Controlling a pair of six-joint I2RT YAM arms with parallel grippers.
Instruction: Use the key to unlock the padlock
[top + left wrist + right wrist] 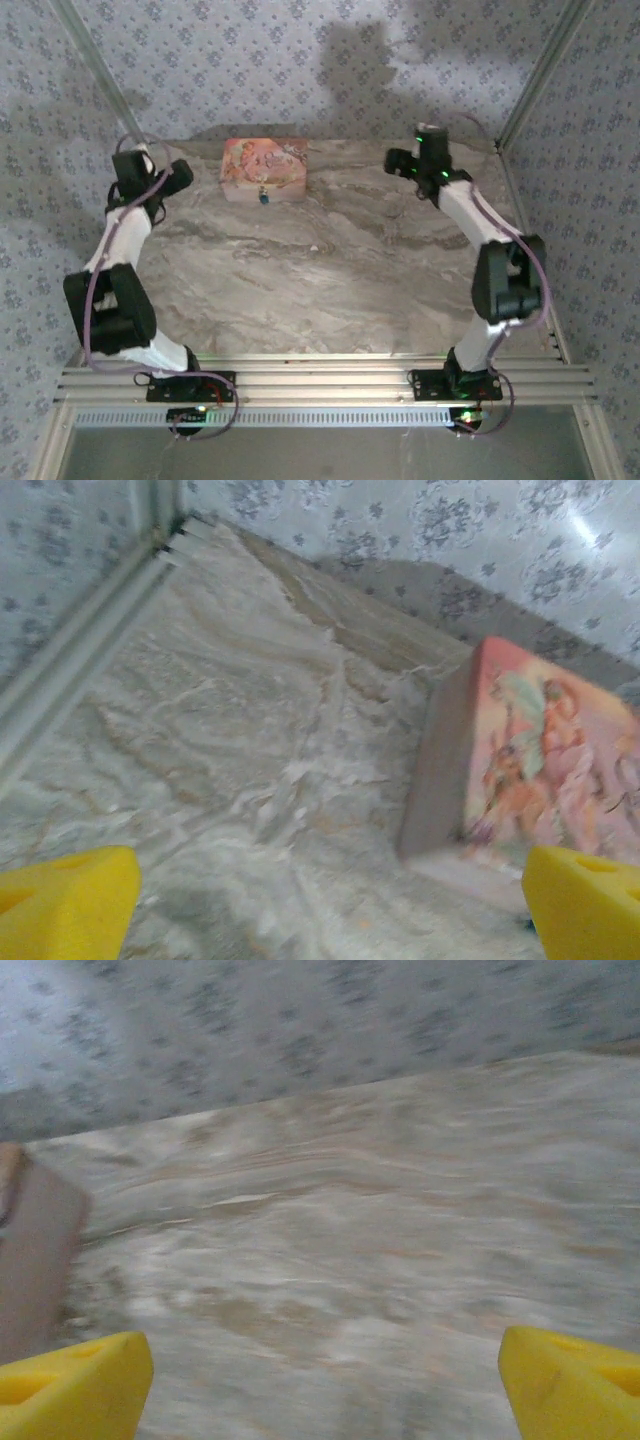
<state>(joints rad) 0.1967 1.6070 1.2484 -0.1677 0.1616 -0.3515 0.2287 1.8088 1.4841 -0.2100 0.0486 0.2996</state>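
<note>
A tiny blue padlock (264,197) hangs at the front face of the pink flowery box (264,170), at the back of the table. I cannot make out the key. My left gripper (180,176) hovers left of the box, open; in the left wrist view its yellow fingertips (68,900) stand wide apart with bare table between them, the pink box (545,770) to their right. My right gripper (398,162) is at the back right, well away from the box, open; its yellow fingertips (70,1380) frame blurred table, and the box's side (35,1250) shows at the left edge.
The marble-patterned table (320,270) is walled by patterned fabric, with metal frame posts (530,90) at the back corners and an aluminium rail (320,385) along the near edge. A post and floor rail (90,650) run beside the left gripper.
</note>
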